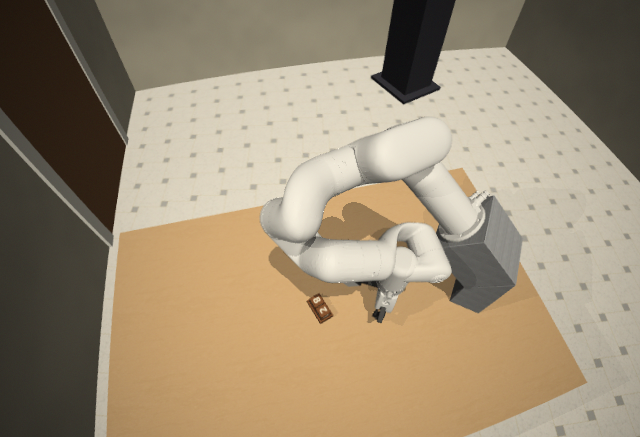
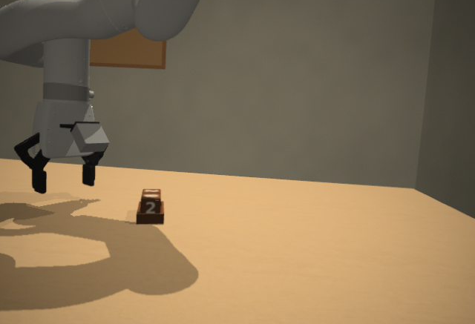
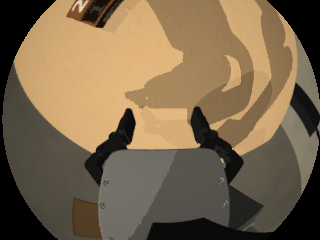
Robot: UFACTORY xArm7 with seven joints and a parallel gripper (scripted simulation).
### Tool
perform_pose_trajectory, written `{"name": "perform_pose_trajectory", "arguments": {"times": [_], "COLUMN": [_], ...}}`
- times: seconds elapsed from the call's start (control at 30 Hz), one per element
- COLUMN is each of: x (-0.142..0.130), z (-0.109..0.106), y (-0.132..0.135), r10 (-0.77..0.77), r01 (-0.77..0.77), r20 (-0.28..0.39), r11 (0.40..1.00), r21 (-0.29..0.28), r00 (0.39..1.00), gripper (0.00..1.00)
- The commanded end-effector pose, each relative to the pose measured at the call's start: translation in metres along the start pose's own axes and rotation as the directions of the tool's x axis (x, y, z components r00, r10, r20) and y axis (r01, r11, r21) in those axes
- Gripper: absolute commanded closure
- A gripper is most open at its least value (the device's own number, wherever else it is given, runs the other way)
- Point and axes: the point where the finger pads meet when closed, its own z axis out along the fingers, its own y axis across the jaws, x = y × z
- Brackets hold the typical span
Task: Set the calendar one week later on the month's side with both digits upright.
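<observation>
Facing grey walls, a tan table (image 1: 222,360) (image 2: 306,251) (image 3: 65,65).

Behind the table, a tall black rectangular pillar (image 1: 417,24) stands on a flat black square base plate (image 1: 383,81) on the pale tiled floor (image 1: 217,112). Left of that pillar in the top view is a dark brown door-like panel (image 1: 56,75).

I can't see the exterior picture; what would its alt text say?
A robot arm's open gripper hangs empty above a wooden table, left of a small dark tray holding brown cubes, the nearest marked 2 on its facing side. Behind are a grey wall and part of an orange-brown board.
</observation>
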Motion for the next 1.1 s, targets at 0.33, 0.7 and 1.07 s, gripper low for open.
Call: {"name": "perform_pose_trajectory", "arguments": {"times": [0.33, 0.7, 1.07], "x": [0.0, 0.011, 0.02], "z": [-0.03, -0.03, -0.03], "y": [-0.001, 0.01, 0.018], "r10": [-0.001, -0.001, -0.001], "r01": [0.001, 0.001, 0.001], "r20": [0.001, 0.001, 0.001], "r11": [1.0, 1.0, 1.0], "r21": [0.002, 0.002, 0.002], "r00": [1.0, 1.0, 1.0], "gripper": [0.0, 0.0, 0.0]}}
